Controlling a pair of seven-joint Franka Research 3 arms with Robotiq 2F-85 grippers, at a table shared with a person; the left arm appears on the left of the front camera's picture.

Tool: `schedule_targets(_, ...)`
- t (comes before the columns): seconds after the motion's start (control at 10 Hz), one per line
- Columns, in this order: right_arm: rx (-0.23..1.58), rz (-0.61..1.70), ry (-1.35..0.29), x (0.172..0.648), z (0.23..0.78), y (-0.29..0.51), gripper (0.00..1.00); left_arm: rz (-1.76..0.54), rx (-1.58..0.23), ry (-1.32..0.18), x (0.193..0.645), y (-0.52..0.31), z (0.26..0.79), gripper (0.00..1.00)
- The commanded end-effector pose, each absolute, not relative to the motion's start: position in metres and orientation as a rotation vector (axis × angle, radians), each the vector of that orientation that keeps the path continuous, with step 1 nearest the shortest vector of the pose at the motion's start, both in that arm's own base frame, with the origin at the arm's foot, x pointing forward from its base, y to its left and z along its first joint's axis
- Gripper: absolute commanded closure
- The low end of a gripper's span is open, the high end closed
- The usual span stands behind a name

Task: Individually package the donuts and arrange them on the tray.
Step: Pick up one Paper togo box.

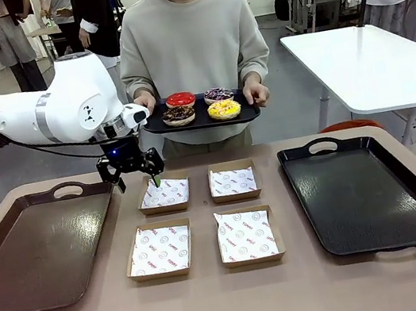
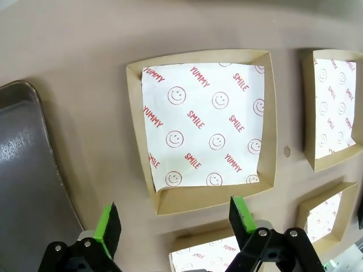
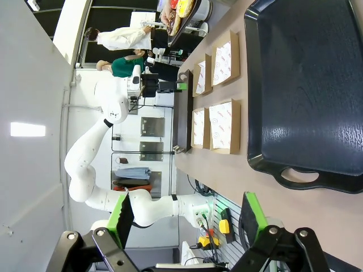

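A person at the far side holds a small black serving tray carrying four donuts: red, dark purple, chocolate brown and yellow. My left gripper hangs open above the table by the far-left paper box, below the person's tray. In the left wrist view the left gripper is open and holds nothing, with a lined box just beyond its green pads. My right gripper stands open and holds nothing, away from the table's things.
Four brown paper boxes with printed liners sit in a two-by-two block mid-table. A brown tray lies at the left and a black tray at the right. The black tray also appears in the right wrist view.
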State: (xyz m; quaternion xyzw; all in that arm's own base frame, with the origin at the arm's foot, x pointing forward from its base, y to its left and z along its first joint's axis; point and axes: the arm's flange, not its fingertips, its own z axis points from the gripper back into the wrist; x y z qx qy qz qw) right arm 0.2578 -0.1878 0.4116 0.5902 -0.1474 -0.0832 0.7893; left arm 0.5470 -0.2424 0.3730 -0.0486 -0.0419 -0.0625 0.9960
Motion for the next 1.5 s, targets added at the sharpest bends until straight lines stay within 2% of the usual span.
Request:
schedule_targets(0.0,1.274,-0.185,-0.319,0.258,0.411,-0.189,0.00,-0.100,-0.058,-0.105,0.555,-0.248,0.371,0.00)
schedule_targets(1.1,1.274,-0.185,-0.319,0.258,0.411,-0.189,0.00,-0.124,-0.097,-0.081,0.549,-0.243,0.370,0.00)
schedule_targets(1.4,1.274,-0.185,-0.319,0.258,0.411,-0.189,0.00,-0.122,-0.050,-0.025,0.577,-0.252,0.362,0.00)
